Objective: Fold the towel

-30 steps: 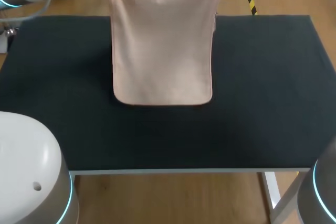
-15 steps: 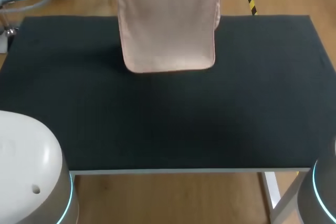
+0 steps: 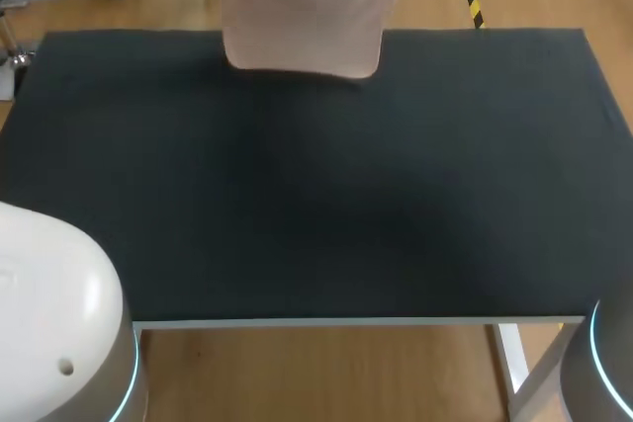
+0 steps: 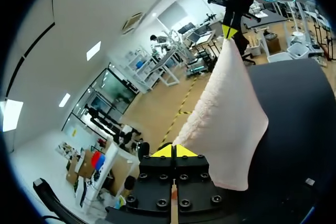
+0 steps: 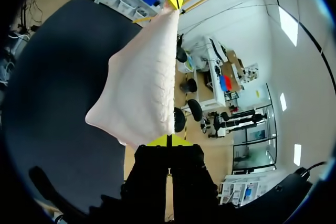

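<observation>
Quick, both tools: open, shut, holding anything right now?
Left tool: shut on one top corner of the towel.
Right tool: shut on the towel's other top corner.

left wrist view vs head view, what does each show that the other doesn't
Only the left wrist view: the left gripper and right gripper, each pinching a top corner of the towel. Only the head view: the near edge and both sides of the table. Both: the pink towel hanging over the dark table's far part.
</observation>
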`<state>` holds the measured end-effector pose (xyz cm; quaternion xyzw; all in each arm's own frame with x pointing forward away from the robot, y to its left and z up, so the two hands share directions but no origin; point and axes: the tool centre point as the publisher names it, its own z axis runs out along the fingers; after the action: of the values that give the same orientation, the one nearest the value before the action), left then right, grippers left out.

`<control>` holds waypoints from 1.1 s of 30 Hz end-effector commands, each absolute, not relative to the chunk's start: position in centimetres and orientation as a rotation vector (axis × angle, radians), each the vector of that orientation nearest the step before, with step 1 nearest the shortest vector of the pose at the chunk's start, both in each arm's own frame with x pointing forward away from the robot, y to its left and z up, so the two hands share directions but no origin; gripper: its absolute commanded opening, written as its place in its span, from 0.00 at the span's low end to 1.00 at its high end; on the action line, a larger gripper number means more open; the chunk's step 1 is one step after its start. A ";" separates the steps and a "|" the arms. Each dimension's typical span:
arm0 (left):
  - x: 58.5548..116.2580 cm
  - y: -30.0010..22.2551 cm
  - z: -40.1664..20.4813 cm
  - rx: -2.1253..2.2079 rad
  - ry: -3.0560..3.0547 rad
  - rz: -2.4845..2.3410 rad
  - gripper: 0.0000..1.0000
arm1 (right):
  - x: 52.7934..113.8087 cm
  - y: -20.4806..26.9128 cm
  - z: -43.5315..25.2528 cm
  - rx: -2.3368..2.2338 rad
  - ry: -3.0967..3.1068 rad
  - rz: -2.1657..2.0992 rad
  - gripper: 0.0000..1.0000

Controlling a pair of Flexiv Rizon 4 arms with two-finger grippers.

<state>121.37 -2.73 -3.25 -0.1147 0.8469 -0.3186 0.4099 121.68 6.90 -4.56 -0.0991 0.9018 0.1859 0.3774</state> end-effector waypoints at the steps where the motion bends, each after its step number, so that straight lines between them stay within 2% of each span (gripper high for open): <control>1: 122.9 -3.5 -3.7 -0.294 2.128 -0.796 0.00 | 124.3 7.5 -4.2 -0.264 2.301 0.459 0.00; 6: 121.7 -4.0 -4.7 -0.294 2.138 -0.796 0.00 | 124.0 7.9 -4.9 -0.288 2.305 0.476 0.00; 33: 107.1 -1.9 -10.6 -0.370 2.339 -0.831 0.00 | 108.5 8.3 -10.2 -0.233 2.470 0.622 0.00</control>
<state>109.58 -3.08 -11.34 -0.1401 0.8863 -0.3129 0.3113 110.44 8.66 -9.76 -0.0888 0.9260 0.2306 0.2854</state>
